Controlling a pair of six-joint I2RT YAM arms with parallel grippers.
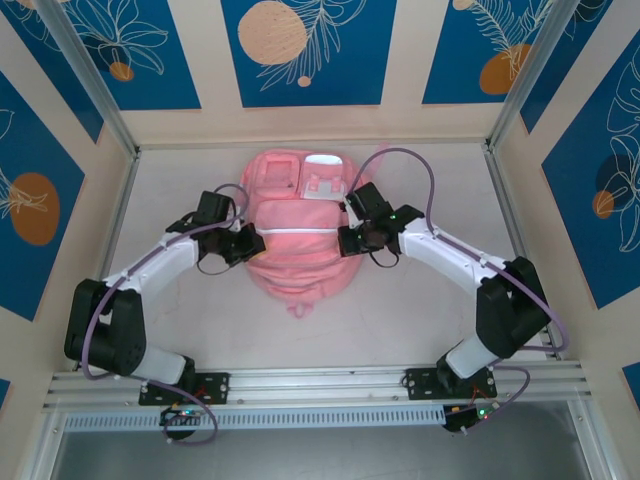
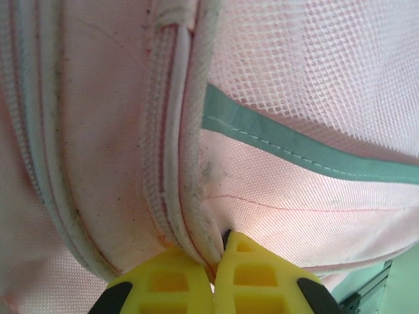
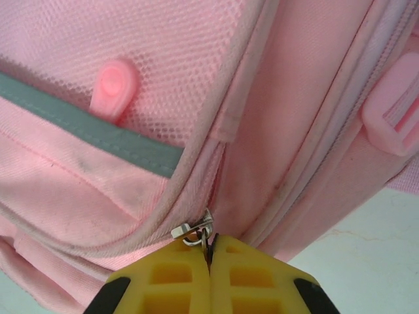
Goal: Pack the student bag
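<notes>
Top external: student bag (image 1: 295, 255) bears a white patch (image 1: 323, 160), unreadable.

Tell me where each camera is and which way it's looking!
Top external: sits above and behind the arms, looking down on the table; both arms show, the left gripper and right gripper at the student bag.
Left wrist: rides the left arm, facing the bag's zipper seam; its yellow fingers pinch the seam.
Right wrist: rides the right arm, facing the bag's side; its yellow fingers pinch a metal zipper pull.
Shared: both wrist views show the bag's mesh pocket with a grey-green band.
</notes>
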